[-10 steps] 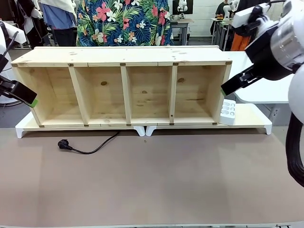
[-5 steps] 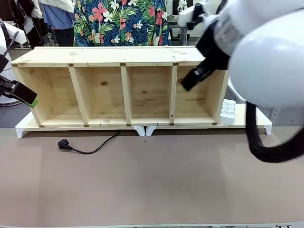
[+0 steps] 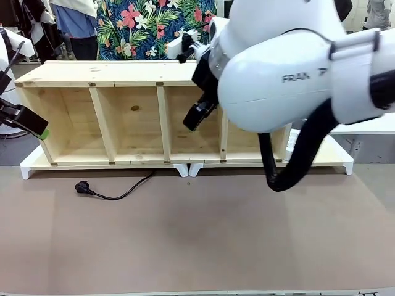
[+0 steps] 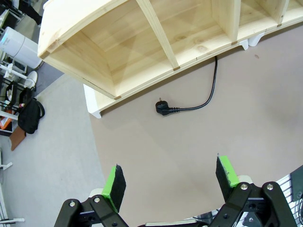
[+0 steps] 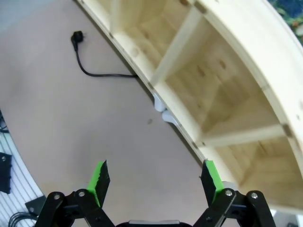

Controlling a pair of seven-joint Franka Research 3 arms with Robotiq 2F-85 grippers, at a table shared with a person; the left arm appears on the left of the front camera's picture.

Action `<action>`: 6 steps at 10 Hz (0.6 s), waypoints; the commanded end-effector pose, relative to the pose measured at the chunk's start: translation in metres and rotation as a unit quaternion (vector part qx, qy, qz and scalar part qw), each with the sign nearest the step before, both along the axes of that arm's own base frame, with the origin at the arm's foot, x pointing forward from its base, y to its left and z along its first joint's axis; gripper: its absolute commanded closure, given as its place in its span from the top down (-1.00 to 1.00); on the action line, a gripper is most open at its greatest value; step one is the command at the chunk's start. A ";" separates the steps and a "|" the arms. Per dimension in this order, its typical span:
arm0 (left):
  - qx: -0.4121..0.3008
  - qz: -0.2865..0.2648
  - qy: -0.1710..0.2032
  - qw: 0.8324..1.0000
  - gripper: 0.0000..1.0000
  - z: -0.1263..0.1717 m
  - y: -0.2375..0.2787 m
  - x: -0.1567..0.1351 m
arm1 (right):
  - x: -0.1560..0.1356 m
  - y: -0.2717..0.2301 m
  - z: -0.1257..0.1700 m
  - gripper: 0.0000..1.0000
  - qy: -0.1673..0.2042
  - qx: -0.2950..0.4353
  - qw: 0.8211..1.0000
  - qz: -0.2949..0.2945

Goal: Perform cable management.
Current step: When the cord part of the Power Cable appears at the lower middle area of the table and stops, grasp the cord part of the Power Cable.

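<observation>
Cable (image 3: 121,195) lies loose on the brown desk (image 3: 203,246), in front of the wooden shelf (image 3: 129,73), left of centre. Plug (image 3: 81,187) is at the cord's left end, flat on the desk. Cord dips, then curves up right to the shelf's white base (image 3: 28,168) below the 2nd compartment from left, where it goes out of sight.

L fingers (image 4: 114,182) are spread wide w/ nothing btwn them, high over the desk's left side and well apart from the cable. In front view they sit by the shelf's left end.

R fingers (image 5: 100,176) are also wide and empty, looking down at desk and shelf front, w/ the cable far off. Front view: R arm (image 3: 278,74) reaches across the middle, fingers hanging in front of the 3rd compartment, touching nothing.

Person in floral shirt (image 3: 162,28) stands behind the shelf.
</observation>
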State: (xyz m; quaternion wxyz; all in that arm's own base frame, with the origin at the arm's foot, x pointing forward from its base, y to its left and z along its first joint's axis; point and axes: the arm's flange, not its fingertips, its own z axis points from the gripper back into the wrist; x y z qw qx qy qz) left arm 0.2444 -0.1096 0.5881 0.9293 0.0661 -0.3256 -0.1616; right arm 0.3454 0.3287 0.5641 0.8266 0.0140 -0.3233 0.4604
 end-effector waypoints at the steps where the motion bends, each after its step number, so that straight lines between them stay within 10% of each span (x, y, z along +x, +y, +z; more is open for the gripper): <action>1: 0.002 -0.002 -0.001 1.000 1.00 0.000 0.000 0.001 | 0.012 0.013 -0.001 1.00 0.002 0.011 0.999 0.036; 6: 0.002 -0.002 -0.001 1.000 1.00 0.000 0.000 0.001 | 0.027 0.064 -0.019 1.00 0.015 0.008 0.995 0.101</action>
